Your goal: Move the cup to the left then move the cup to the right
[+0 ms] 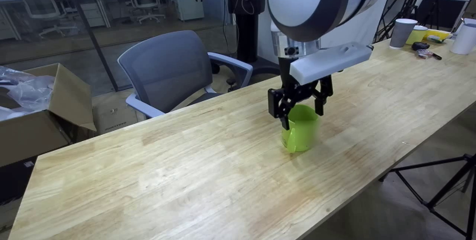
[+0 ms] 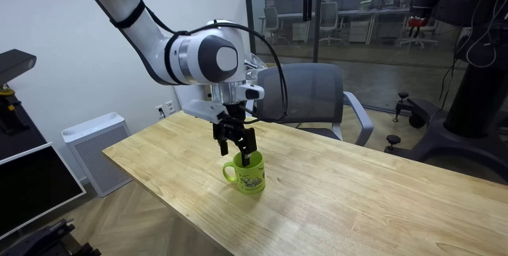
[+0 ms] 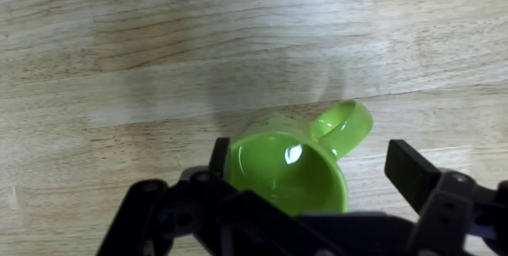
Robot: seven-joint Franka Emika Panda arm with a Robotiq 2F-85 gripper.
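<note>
Wooden table: pale, long, an office chair at its far edge and an open cardboard box near one corner; a grey cup and a yellow-green cup stand close together at the distant end.
Green cup: upright on the wood, mouth up, printed side toward the camera in an exterior view.
Gripper: over the cup, its fingers spread, looking wider than the rim in the wrist view, and clamped on nothing. One stands just beside the rim; the opposite one leaves a gap. Whether the nearer touches, or how low the tips reach, I cannot tell.
Handle: it juts out past the rim, apart from both fingers.
Step with the cup: most likely lining up a grasp before a sideways carry, though a let-go would look much the same; which leg, left or right, these views do not settle.
Next move of the gripper: if grasping, shift to centre the cup, lower the tips along its wall, then bring them together clear of the handle; closing off-centre could push the cup first.
</note>
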